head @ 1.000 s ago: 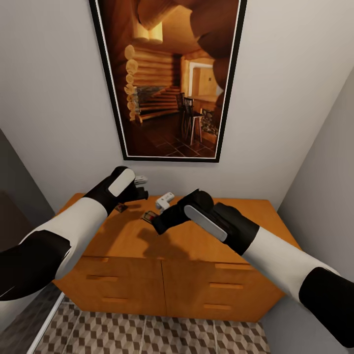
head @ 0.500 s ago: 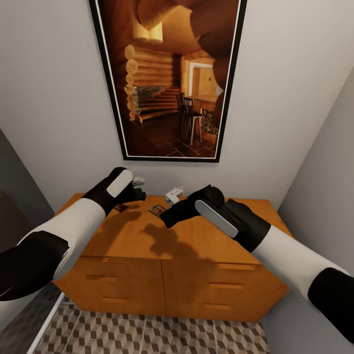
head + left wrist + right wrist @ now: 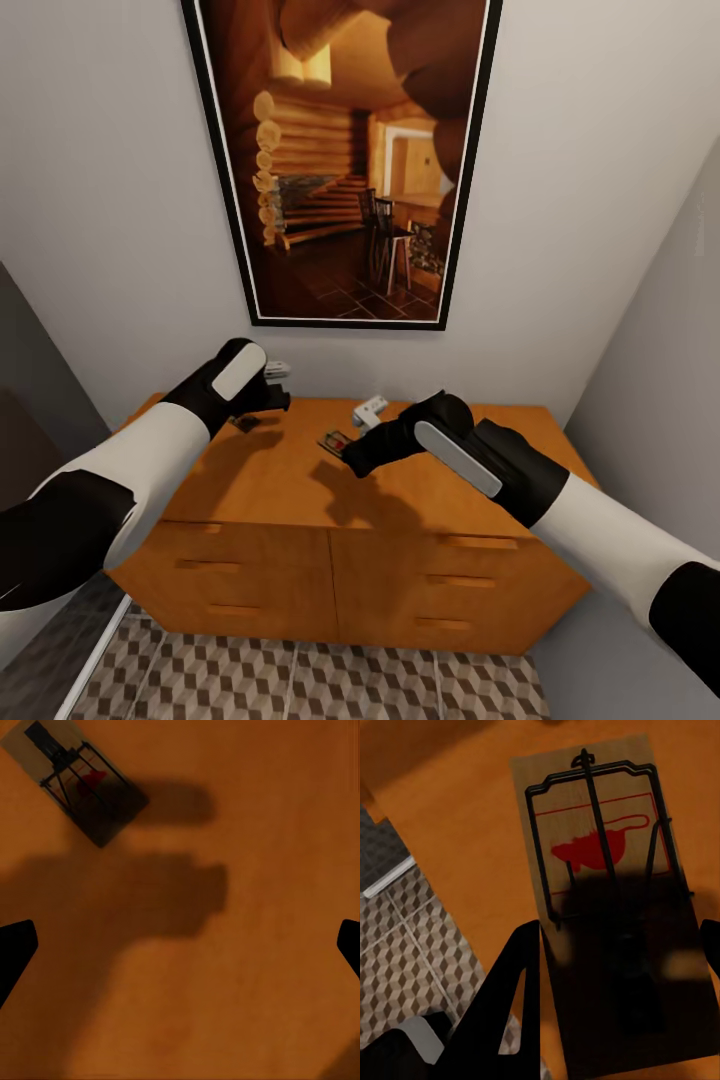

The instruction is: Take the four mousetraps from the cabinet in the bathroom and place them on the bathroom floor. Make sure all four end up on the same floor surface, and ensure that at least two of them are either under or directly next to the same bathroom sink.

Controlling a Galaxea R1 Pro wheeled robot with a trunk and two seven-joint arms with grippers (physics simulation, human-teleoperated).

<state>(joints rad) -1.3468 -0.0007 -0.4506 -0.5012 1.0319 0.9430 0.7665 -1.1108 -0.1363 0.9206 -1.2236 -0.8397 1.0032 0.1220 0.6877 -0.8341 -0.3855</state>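
Observation:
One mousetrap (image 3: 335, 441), a small board with a black wire bar and a red mouse print, is clamped between the fingers of my right gripper (image 3: 348, 446) just above the orange-brown cabinet (image 3: 300, 500). Up close, the same mousetrap (image 3: 607, 877) fills the span between the black fingers (image 3: 519, 979) of the right gripper (image 3: 622, 934). A second mousetrap (image 3: 243, 423) lies flat on the cabinet top, under my left gripper (image 3: 271, 404). That mousetrap (image 3: 75, 780) sits off to one side of the open left gripper (image 3: 180, 945), over bare cabinet wood (image 3: 262, 982).
A large framed picture (image 3: 340, 160) hangs on the wall behind the cabinet. A grey wall closes the right side and a dark panel (image 3: 30, 400) the left. Cube-patterned floor tiles (image 3: 300, 680) run along the cabinet's front, and the floor (image 3: 405, 937) also shows past the cabinet edge.
My right gripper has moved right along the cabinet top, carrying its mousetrap with it. The left gripper has shifted slightly to the left, and the second mousetrap has stayed put.

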